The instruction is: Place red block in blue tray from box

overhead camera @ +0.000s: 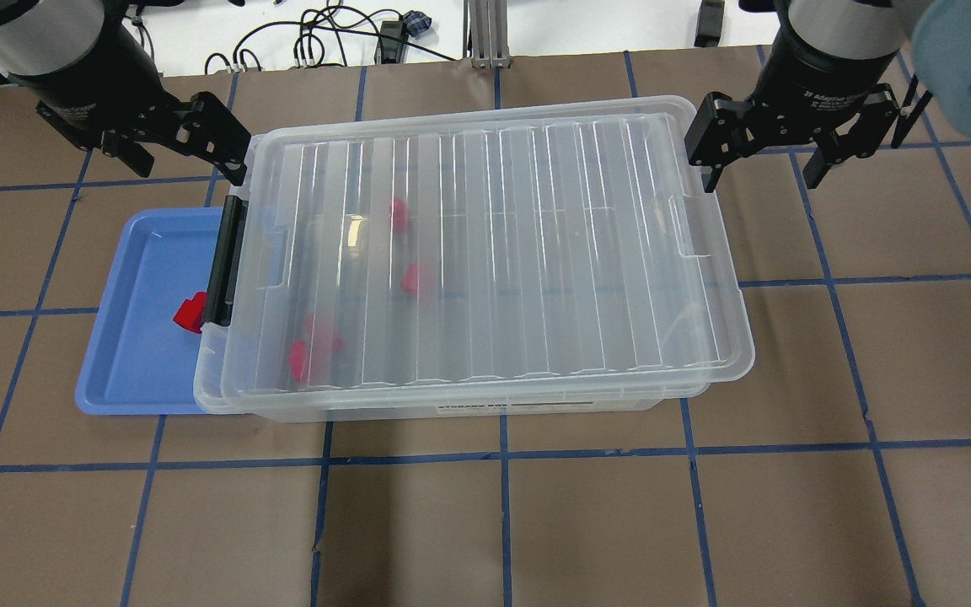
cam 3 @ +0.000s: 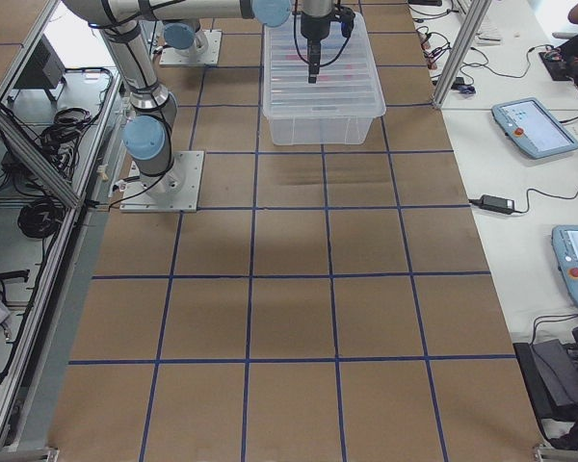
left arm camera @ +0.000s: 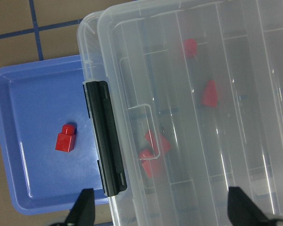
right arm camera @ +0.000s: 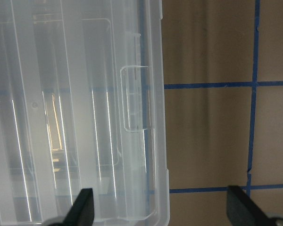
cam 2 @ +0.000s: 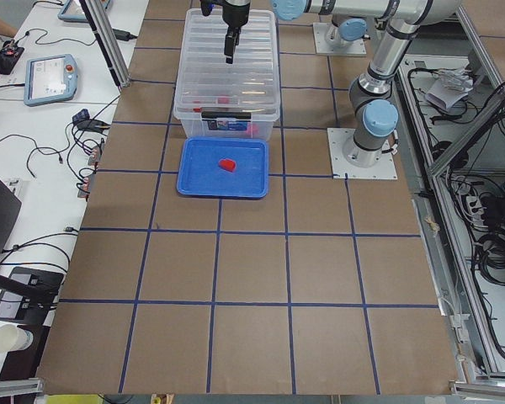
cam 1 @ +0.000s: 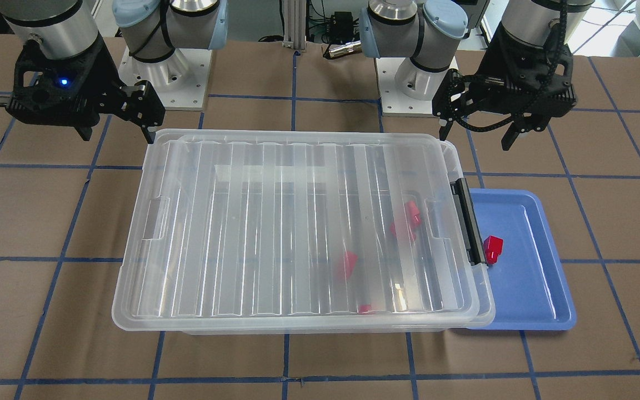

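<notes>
Lying well apart from left gripper (overhead camera: 189,160): red block (overhead camera: 190,313)

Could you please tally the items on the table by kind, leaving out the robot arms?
Red blocks: 5 (1 in the tray, 4 under the box lid)
Blue tray: 1
Clear box: 1
Total: 7
</notes>
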Motion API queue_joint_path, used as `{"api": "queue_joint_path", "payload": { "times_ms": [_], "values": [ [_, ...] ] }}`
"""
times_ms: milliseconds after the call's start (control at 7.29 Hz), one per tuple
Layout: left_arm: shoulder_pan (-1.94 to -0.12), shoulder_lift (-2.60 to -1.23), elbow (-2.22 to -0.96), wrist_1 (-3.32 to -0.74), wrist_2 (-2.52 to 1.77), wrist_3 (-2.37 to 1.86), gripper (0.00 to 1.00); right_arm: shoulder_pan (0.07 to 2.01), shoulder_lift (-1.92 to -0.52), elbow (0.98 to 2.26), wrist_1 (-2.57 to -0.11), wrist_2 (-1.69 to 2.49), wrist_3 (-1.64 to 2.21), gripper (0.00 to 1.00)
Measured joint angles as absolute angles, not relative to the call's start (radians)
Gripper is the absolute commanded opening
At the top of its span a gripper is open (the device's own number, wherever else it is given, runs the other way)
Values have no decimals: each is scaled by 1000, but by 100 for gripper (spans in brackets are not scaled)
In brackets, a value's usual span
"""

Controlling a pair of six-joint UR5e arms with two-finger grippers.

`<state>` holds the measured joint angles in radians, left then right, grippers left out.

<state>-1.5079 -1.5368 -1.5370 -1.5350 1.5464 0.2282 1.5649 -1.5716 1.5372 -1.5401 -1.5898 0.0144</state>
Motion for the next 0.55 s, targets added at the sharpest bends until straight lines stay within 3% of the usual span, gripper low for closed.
{"api": "queue_joint_path", "payload": {
  "times_ms": [549],
  "values": [
    [-1508,-1531,-1530,-1557,1548,227,100,1562,-1593,1538,-1540,-1591,16,100]
  ]
}}
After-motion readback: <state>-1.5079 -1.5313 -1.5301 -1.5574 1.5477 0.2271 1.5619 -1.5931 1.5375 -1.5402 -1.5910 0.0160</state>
